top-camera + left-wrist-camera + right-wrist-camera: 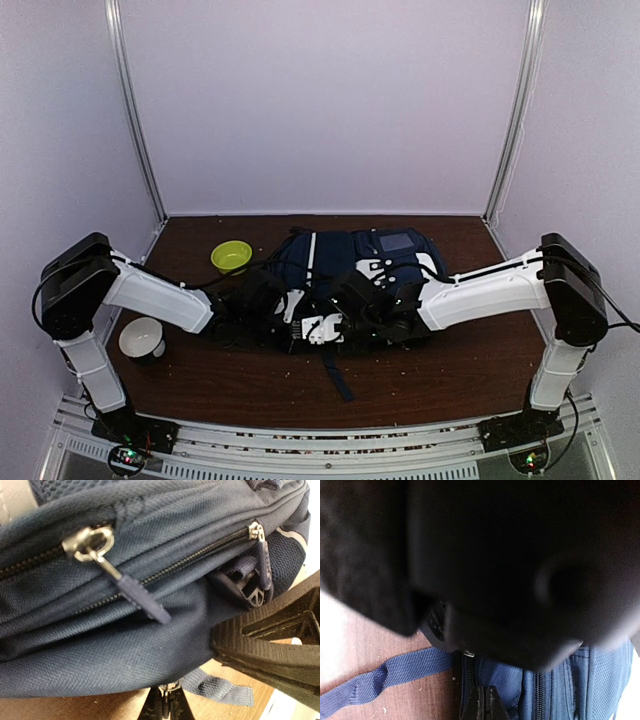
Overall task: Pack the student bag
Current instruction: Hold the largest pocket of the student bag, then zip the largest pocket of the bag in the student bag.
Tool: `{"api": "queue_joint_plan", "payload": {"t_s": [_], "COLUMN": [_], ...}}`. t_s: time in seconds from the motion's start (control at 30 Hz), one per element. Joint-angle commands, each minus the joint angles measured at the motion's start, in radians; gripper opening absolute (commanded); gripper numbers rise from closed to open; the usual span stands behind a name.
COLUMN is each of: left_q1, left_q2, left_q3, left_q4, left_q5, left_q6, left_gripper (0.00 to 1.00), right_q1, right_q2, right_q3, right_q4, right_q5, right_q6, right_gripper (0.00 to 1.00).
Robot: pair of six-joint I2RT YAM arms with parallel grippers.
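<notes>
The student bag [340, 262] is navy blue with white patches and lies flat mid-table. Both grippers meet at its near edge. My left gripper [298, 324] is shut on a small metal zip pull [172, 689] with a blue webbing tab [222, 690], under the bag's bulging side [125, 645]. Two more zips with pulls [135, 592] run above, closed. My right gripper [342, 318] is shut on the bag's fabric [555, 690] next to a zip [469, 680]. The left gripper's dark body [510, 555] hides most of the right wrist view.
A lime-green bowl [231, 256] sits left of the bag at the back. A white cup [141, 338] stands at the front left by the left arm. A blue webbing strap [380, 677] trails over the brown table [480, 370]. White walls enclose it.
</notes>
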Motion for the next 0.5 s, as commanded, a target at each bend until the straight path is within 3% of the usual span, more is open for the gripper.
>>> {"api": "queue_joint_plan", "payload": {"t_s": [0.0, 0.47], "left_q1": [-0.006, 0.011], "left_q2": [-0.023, -0.008], "left_q3": [-0.002, 0.002], "left_q4": [0.072, 0.021], "left_q5": [0.056, 0.041], "left_q6": [0.024, 0.045], "left_gripper": [0.00, 0.00], "right_q1": [-0.041, -0.065], "right_q2": [0.008, -0.185], "right_q3": [-0.050, -0.236], "right_q4": [-0.176, -0.232], "right_q5": [0.098, 0.074], "right_q6": [0.012, -0.058], "right_gripper": [0.00, 0.00]}}
